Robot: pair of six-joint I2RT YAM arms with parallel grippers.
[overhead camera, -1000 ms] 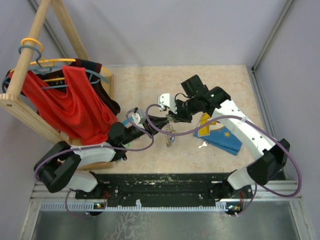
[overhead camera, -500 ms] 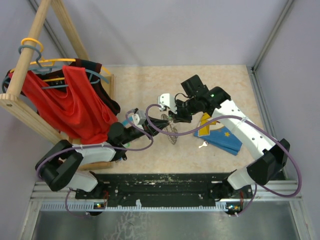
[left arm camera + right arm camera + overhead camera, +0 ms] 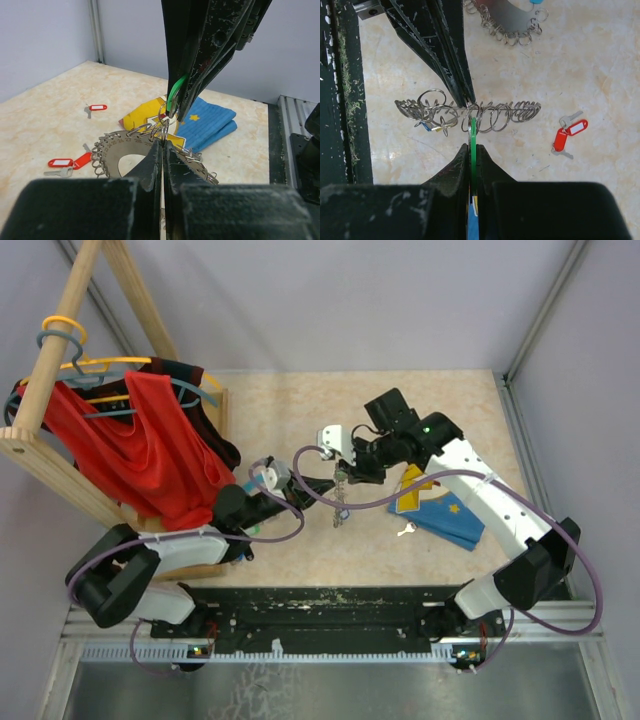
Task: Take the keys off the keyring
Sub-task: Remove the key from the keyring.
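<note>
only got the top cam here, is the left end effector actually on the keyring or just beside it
Observer: The left wrist view shows the left end effector shut on the keyring, at its edge among the loops.
Operator: and the right one, holding anything
Observer: The right end effector is shut on a green tag that appears hooked to one of the loops.
Operator: any keys off
Observer: Yes, several red-tagged keys lie loose on the table, apart from the ring.

Clothes rack (image 3: 40,375) crowds left of the keyring (image 3: 112,150), folded cloth (image 3: 450,520) lies right; far tabletop (image 3: 300,410) open.
</note>
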